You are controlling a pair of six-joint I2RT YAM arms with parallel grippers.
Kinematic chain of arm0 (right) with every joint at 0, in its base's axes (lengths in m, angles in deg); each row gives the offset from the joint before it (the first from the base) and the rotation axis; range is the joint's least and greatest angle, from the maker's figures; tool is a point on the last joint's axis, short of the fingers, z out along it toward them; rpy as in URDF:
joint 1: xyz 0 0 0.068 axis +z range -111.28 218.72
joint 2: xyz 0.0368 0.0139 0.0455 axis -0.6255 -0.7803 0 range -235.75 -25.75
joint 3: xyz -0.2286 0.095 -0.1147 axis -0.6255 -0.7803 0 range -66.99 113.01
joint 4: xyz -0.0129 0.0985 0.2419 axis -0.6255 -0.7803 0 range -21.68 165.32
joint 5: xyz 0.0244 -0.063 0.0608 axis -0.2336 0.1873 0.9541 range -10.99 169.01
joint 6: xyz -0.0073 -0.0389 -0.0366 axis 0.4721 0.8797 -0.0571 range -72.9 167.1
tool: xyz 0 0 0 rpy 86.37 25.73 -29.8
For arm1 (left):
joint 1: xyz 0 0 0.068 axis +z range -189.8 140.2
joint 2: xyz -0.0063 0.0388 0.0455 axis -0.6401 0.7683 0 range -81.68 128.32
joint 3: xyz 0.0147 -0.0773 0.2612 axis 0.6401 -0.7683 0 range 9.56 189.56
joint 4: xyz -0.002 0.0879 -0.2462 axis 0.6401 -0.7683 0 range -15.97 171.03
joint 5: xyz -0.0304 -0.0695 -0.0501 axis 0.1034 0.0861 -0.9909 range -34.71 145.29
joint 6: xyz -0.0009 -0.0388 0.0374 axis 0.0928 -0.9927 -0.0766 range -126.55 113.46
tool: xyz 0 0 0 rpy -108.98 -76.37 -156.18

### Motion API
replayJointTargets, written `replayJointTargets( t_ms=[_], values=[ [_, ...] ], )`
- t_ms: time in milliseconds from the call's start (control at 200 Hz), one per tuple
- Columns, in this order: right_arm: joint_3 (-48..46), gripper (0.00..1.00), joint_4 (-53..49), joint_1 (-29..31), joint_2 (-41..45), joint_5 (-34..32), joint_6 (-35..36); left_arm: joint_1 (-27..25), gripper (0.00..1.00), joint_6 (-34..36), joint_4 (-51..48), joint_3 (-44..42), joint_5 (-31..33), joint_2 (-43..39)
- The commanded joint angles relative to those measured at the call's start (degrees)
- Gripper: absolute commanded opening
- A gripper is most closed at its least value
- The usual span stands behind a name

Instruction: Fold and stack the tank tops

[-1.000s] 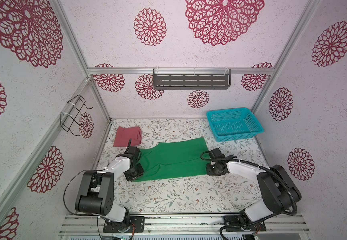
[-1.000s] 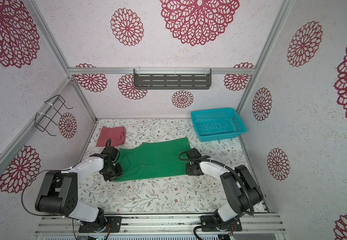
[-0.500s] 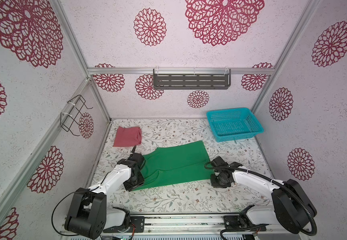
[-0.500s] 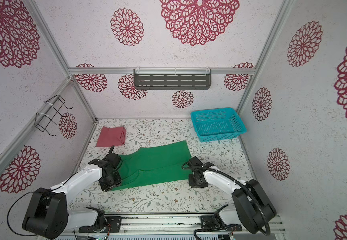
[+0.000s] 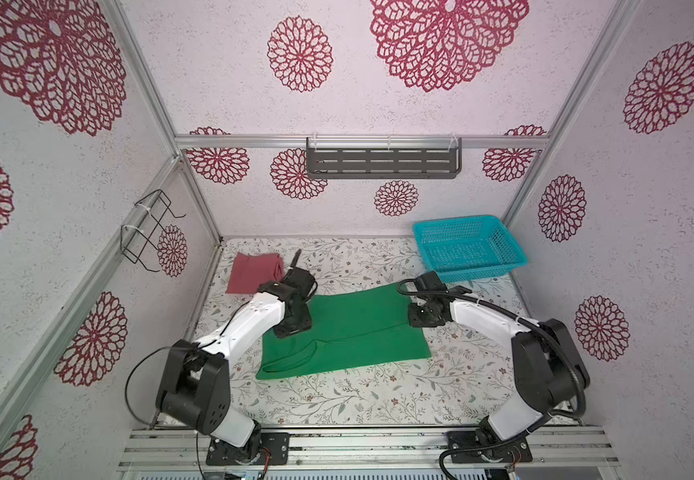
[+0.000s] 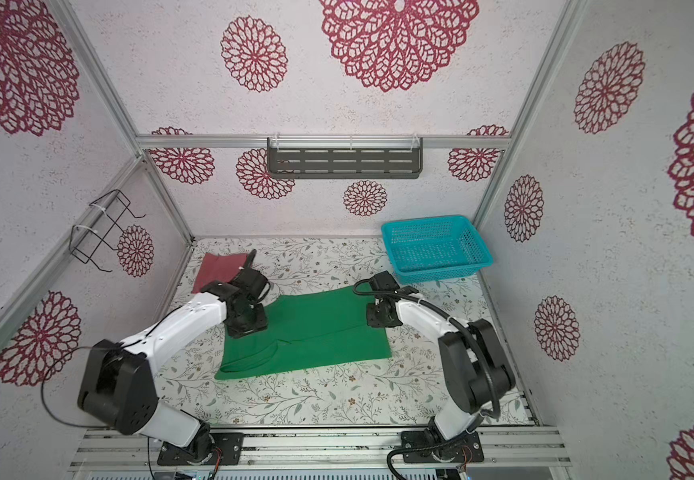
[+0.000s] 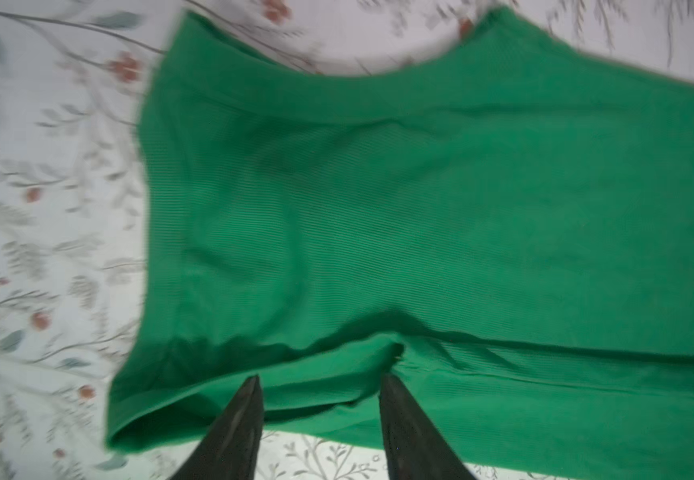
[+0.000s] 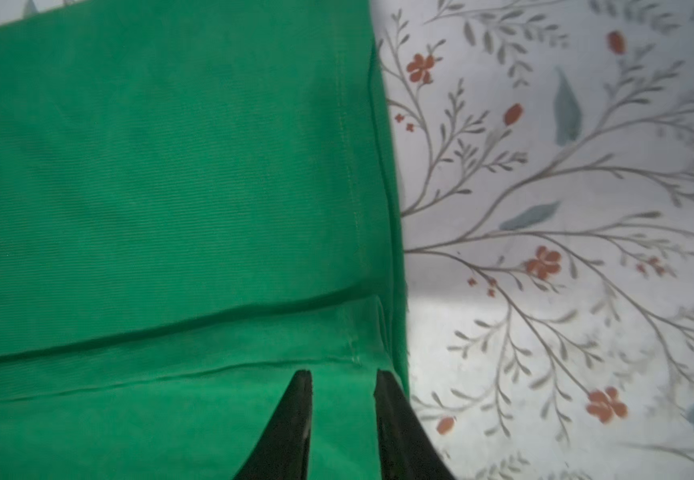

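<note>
The green top lies flat near the middle of the bench. Its long side runs left to right on a slant, so its left end sits closer to the front edge than its right end. A crease runs along its length, and the strip on the front side looks folded over the rest. A curved strap or armhole edge shows at the front left corner of the cloth.

The pink top is a small folded square in the far left corner of the bench, apart from the green one. The basket stands in the far right corner.

The left arm reaches in over the far left part of the green top. In the left wrist view the left jaws stand open: the two dark fingers are well apart, and the cloth showing in the gap looks smooth, not pinched. That view is somewhat blurred.

The right arm reaches to the far right corner of the green top, just in front of the basket. In the right wrist view the right jaws are also parted, with a narrower gap than the left. The fingers sit right at the cloth's hemmed side edge. The cloth between them looks flat, and no fold of it is caught. Beside that edge the flowered bench top is bare.

In both top views the wrist housings hide the fingertips.
</note>
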Motion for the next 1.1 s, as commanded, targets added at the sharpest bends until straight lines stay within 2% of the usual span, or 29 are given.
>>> replayJointTargets(
  t_ms=[0,80,225,445,585,661,746,891,986,1096],
  values=[
    [1.21,0.29,2.98,0.02,-2.35,0.80,1.99,-3.02,0.48,-2.54,9.17,0.30,-5.19,5.74],
    [0.13,0.29,4.18,-0.11,-4.11,0.53,1.74,-3.79,0.48,-2.45,11.28,0.46,-7.55,10.12],
    [-4.45,0.29,4.09,-0.08,-2.93,-1.67,-0.66,-4.77,0.48,-1.43,9.88,-0.46,-7.18,13.75],
    [-16.28,0.29,2.46,1.89,4.41,-2.66,-7.53,-5.99,0.48,-2.83,10.74,-10.21,-9.83,9.94],
    [-21.91,0.29,0.15,5.36,10.36,-0.53,-12.33,-7.98,0.48,-4.46,9.45,-14.72,-10.77,6.64],
    [-23.59,0.29,0.31,5.59,12.45,1.05,-12.64,-8.04,0.48,-4.53,8.13,-15.02,-10.91,5.06],
    [-20.87,0.29,-1.19,4.02,13.61,1.00,-9.57,-8.05,0.48,-2.45,3.69,-11.70,-10.08,3.55],
    [-10.60,0.31,-5.47,-1.77,16.13,3.70,-2.95,-6.40,0.52,7.28,-7.93,2.48,-2.23,1.10],
    [-5.46,0.32,-6.29,-6.00,14.29,5.91,1.64,-2.76,0.53,14.39,-6.82,10.32,-3.11,3.18],
    [-0.04,0.32,-9.60,-6.56,12.66,4.28,4.39,0.06,0.48,21.82,0.00,15.62,-5.01,7.70]
  ],
)
